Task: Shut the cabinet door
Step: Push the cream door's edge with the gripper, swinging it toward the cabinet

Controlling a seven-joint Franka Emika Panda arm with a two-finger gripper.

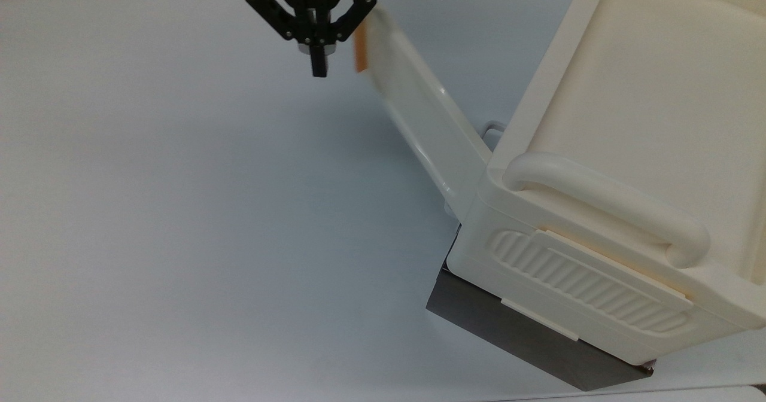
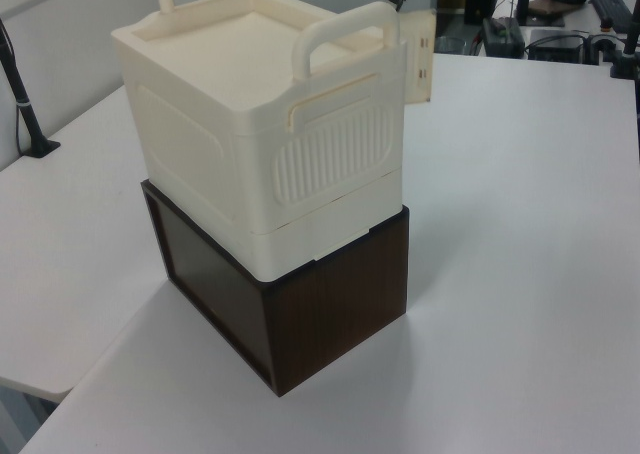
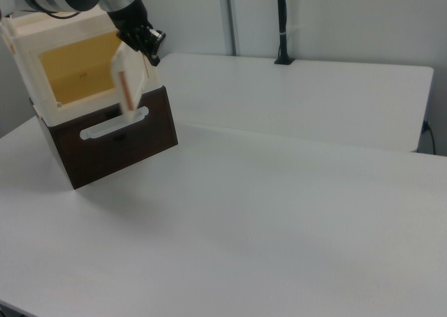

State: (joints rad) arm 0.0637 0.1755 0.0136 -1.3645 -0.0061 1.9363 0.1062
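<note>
— Where did we see the cabinet door (image 1: 419,109)?

— Half-open, swung out from the cabinet (image 1: 604,210) corner, blurred, its orange handle (image 1: 360,52) toward the top view's upper edge.

— And the gripper (image 1: 319,67)?

— Just beside that handle, apart from it, fingers pressed together on nothing.
</note>
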